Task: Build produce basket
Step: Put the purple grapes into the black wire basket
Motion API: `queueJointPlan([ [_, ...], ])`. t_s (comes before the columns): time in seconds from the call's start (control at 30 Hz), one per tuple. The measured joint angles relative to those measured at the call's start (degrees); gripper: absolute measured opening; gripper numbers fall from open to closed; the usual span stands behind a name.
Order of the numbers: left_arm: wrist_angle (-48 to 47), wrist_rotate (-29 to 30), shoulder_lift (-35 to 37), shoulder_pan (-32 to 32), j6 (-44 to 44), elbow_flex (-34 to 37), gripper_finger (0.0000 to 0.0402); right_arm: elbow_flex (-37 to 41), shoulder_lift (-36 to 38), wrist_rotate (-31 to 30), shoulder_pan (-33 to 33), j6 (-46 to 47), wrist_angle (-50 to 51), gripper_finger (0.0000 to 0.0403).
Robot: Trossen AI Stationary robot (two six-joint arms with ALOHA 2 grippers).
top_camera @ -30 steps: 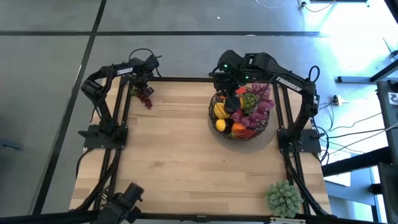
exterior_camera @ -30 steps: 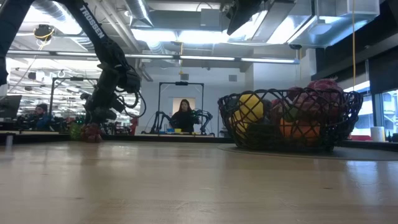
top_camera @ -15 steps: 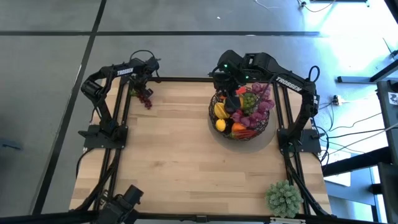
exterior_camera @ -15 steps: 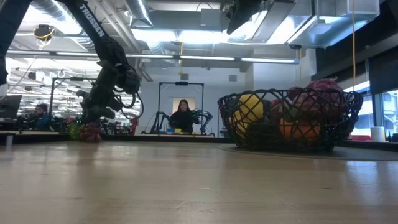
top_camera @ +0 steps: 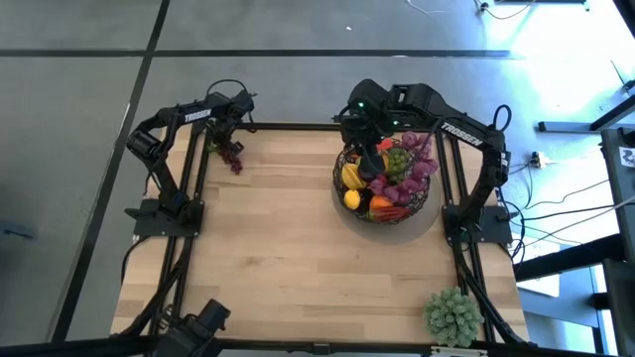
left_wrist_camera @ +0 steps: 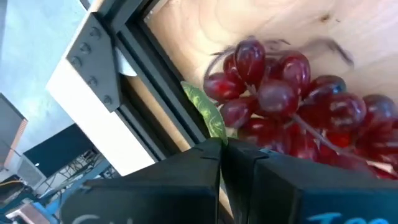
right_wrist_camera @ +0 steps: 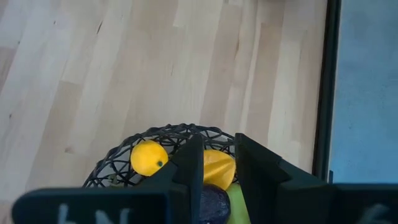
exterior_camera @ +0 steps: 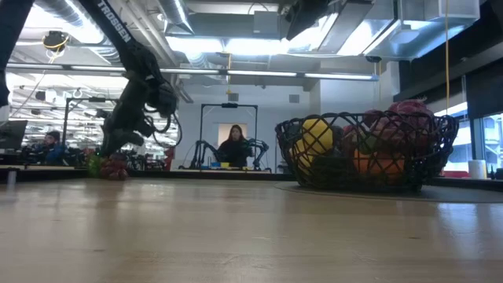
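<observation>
Left gripper [left_wrist_camera: 222, 155] has just closed fully onto the leafy stem of the red grapes [top_camera: 231, 155], at ten o'clock on the table [top_camera: 298, 248]; pickup appears ready. The bunch's long axis trails toward five o'clock. Right gripper [top_camera: 369, 149] hovers over the basket [top_camera: 429, 194], jaws narrow, holding nothing visible.

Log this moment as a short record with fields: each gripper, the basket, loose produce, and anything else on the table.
left gripper: shut on the leaf of the red grapes, far left corner of table
right gripper: above the basket, holding nothing visible
basket: far right of table, filled with mixed produce
loose produce: only the red grapes, lying on the wood
other: spiky green plant ball, near right corner
</observation>
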State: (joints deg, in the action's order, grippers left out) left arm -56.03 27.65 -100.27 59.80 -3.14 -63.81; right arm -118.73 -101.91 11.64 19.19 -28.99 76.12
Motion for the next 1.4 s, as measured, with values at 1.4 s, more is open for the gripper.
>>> queueJointPlan([
  [1.4,-6.1,1.4,18.5,-27.4,10.6,-14.5,0.0000,-0.3,12.7,-7.5,0.0,4.9,2.6,0.0087],
])
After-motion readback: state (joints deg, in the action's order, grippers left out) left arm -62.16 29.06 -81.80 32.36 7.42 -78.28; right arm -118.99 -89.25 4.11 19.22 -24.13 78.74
